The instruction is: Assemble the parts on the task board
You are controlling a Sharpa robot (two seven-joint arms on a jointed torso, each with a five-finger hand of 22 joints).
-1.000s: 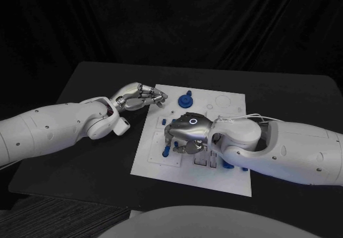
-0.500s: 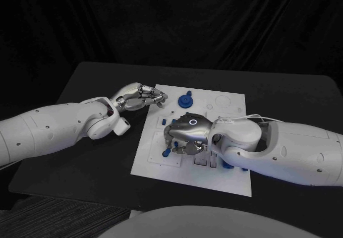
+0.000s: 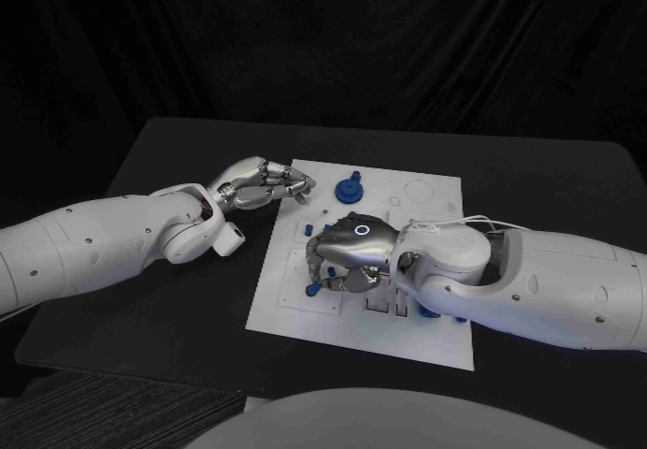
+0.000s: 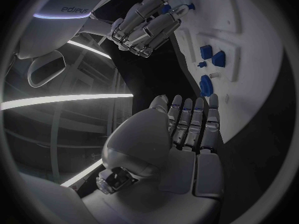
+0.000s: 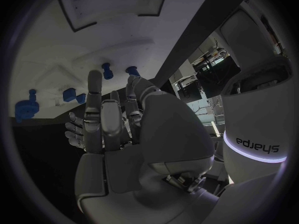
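Task board [image 3: 353, 329]: one; left robot hand [image 3: 265, 181] empty, fingers apart; right robot hand [image 3: 348, 253] grip unclear.

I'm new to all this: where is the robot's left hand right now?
In the head view the left hand is at the far left corner of the white board, beside a round blue part, holding nothing.

Task board [image 3: 438, 332]: matt white plate, smooth. Parts [image 3: 350, 191]: blue, plastic-looking, slight sheen. Left hand [image 3: 263, 181] and right hand [image 3: 348, 251]: glossy silver, metallic finish. Table [image 3: 176, 309]: matt black. Arm shells [image 3: 94, 248]: smooth white plastic.
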